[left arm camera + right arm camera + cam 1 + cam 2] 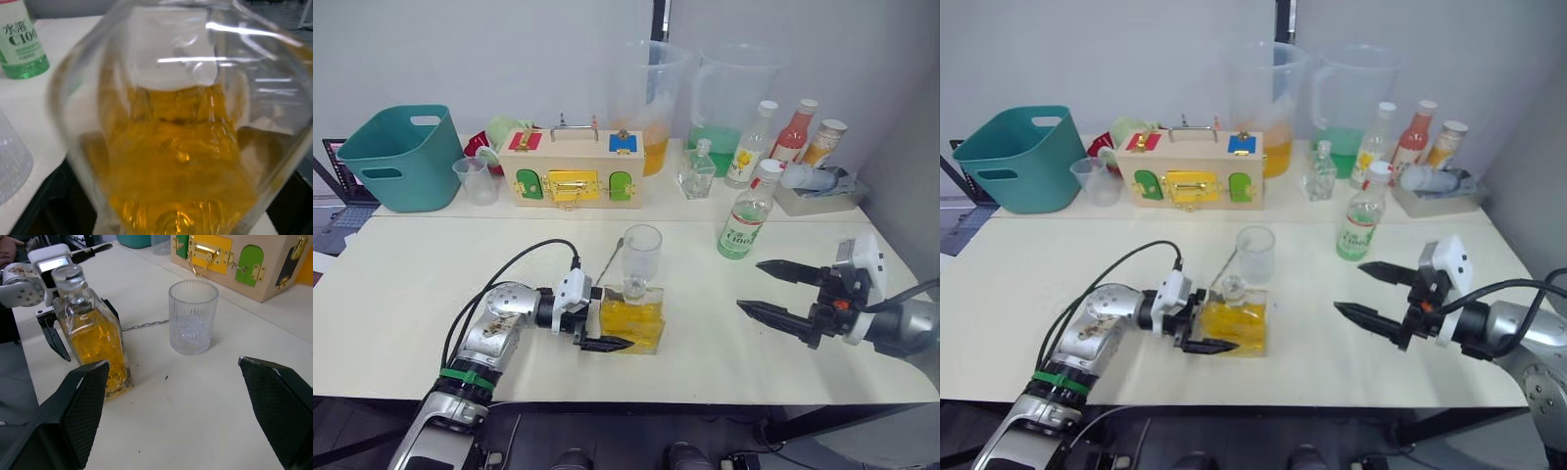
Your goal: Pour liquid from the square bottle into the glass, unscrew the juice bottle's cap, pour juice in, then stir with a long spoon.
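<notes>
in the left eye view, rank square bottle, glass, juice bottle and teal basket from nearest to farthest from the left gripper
1. Square bottle, between the left gripper's fingers.
2. Glass, just behind the bottle.
3. Juice bottle, off to the robot's right.
4. Teal basket, far back left.

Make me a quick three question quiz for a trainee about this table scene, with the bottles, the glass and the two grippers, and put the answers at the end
1. True or false: the right gripper is open and holds nothing.
2. Which thing stands between the left gripper's fingers? A) the juice bottle B) the square bottle C) the glass
3. Fill the gap: the juice bottle's cap sits ____ the bottle.

Key
1. True: its fingers are spread over bare table.
2. B: a finger shows on either side of the square bottle, which stands upright with amber liquid and its mouth open; I cannot tell if they press on it.
3. On: the white cap is not yet unscrewed.
</notes>
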Tool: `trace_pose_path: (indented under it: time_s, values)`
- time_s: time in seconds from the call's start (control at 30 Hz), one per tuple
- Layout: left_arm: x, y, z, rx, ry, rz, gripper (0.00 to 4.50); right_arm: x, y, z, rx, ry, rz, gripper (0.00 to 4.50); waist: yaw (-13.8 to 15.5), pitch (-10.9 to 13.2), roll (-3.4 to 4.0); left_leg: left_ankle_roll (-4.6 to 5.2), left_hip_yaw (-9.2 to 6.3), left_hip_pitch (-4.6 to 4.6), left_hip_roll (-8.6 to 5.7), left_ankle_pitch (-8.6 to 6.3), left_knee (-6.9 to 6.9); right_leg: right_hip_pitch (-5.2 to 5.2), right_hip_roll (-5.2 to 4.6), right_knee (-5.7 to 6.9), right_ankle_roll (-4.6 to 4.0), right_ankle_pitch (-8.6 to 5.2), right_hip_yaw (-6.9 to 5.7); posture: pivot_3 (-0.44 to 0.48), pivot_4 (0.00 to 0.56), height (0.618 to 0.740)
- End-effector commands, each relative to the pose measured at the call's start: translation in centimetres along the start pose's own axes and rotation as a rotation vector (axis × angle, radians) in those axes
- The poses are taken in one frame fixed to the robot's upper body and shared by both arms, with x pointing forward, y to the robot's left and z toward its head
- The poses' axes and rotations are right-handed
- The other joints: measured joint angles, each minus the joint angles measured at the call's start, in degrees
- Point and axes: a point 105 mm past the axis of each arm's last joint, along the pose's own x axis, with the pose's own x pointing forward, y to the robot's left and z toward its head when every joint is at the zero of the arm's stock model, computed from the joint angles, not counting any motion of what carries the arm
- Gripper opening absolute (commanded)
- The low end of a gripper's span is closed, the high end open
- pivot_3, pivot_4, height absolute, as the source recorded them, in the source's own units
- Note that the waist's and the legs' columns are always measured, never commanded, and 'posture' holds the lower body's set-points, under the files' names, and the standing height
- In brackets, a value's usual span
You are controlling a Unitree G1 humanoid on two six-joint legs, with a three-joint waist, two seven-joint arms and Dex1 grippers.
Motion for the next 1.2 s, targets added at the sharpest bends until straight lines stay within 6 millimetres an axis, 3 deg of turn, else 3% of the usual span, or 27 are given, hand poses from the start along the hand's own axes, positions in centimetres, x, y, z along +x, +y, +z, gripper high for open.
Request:
trace_pose_path:
  time_s: [0.03,0.23,0.67,0.87,1.2]
  values:
    - [-0.4,0.1,3.2,-0.055,-0.093,0.019,4.46,0.2,-0.2,0.7,-0.041,-0.014,-0.003,4.50,0.02,0.00,0.00,0.00,0.00,-0.01,-0.01,0.00,0.01,0.00,-0.01,0.00,0.00,0.00,0.00,0.000,0.150,0.740]
    - [-0.2,-0.8,4.8,-0.018,-0.075,0.022,4.46,0.7,-0.2,0.6,-0.041,-0.027,-0.004,4.50,0.21,0.00,0.01,0.00,0.00,-0.02,-0.01,0.00,0.03,0.00,-0.02,0.01,0.00,0.00,0.00,0.000,0.150,0.740]
    - [0.8,-0.9,3.7,0.043,-0.023,0.054,4.46,1.5,-0.2,0.2,-0.053,-0.034,-0.017,4.50,0.21,-0.01,0.01,0.00,0.01,0.00,0.00,0.00,0.03,0.00,-0.01,0.00,0.00,0.00,0.01,0.000,0.150,0.740]
    - [1.2,-0.9,3.9,0.048,-0.040,0.033,2.81,2.0,0.6,0.8,-0.043,-0.063,0.038,4.50,0.17,-0.01,0.01,0.00,0.01,0.00,0.00,0.00,0.03,0.00,0.00,0.00,0.00,0.00,0.00,0.000,0.150,0.740]
    - [1.6,-1.1,3.0,0.075,-0.006,0.037,2.81,6.5,4.0,2.9,-0.048,-0.100,0.202,4.50,0.23,-0.01,0.02,0.00,0.00,0.00,-0.01,0.00,0.03,0.01,-0.01,0.00,0.00,0.00,0.00,0.000,0.150,0.740]
